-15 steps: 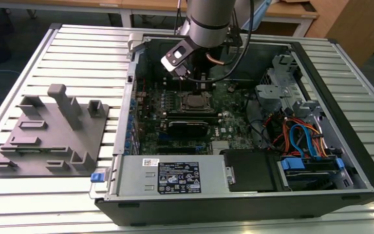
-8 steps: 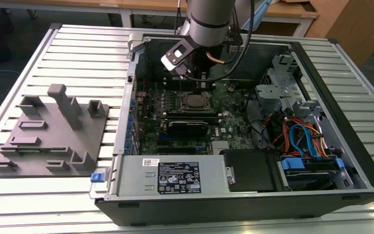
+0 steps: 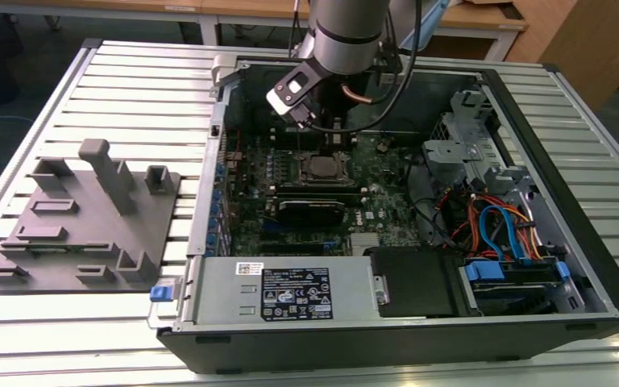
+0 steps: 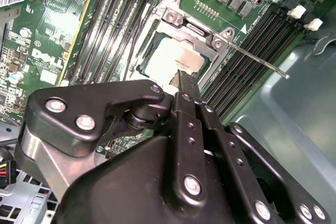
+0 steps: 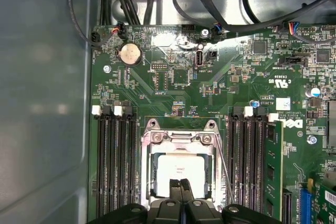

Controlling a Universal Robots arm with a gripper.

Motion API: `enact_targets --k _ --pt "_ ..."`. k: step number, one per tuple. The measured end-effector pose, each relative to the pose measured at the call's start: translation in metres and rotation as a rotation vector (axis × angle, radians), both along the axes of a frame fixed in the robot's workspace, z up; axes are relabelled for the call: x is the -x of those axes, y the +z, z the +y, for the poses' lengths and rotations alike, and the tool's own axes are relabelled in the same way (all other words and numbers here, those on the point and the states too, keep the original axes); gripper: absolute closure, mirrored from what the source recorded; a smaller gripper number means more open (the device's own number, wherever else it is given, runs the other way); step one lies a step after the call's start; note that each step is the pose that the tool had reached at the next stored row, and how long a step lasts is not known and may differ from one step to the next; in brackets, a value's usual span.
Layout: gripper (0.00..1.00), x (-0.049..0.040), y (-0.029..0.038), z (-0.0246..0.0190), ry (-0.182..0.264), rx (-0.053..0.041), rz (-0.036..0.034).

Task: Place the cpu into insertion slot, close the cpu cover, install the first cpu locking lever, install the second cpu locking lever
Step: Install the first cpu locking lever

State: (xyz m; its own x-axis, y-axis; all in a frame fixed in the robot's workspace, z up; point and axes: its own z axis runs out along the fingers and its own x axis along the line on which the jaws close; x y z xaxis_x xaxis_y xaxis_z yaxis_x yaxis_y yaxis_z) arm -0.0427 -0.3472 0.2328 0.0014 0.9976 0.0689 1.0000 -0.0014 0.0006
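The cpu (image 5: 181, 166) is a pale square chip lying flat in the insertion slot (image 3: 321, 168) on the green motherboard. The cpu cover (image 5: 178, 137), a silvery frame, lies down around it, and the chip (image 4: 170, 56) shows through its window. A thin metal locking lever (image 4: 257, 61) sticks out sideways from the socket corner, its free end off the board; in the first wrist view the same lever (image 5: 224, 171) runs slantwise beside the socket. My gripper (image 5: 181, 183) hangs just over the chip's edge, its black fingers (image 4: 185, 80) shut together with nothing between them.
Black memory slots (image 5: 115, 166) flank the socket on both sides, and one holds a green memory module (image 5: 272, 166). The open computer case (image 3: 567, 161) holds cables (image 3: 503, 230) and a drive cage (image 3: 466, 149). A grey fixture block (image 3: 84, 218) stands on the slatted table at the exterior view's left.
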Motion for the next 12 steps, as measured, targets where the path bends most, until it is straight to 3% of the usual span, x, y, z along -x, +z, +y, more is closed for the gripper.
enact_targets --k 12 --pt "0.89 0.0 0.0034 0.0 0.0 -0.0025 0.0001"
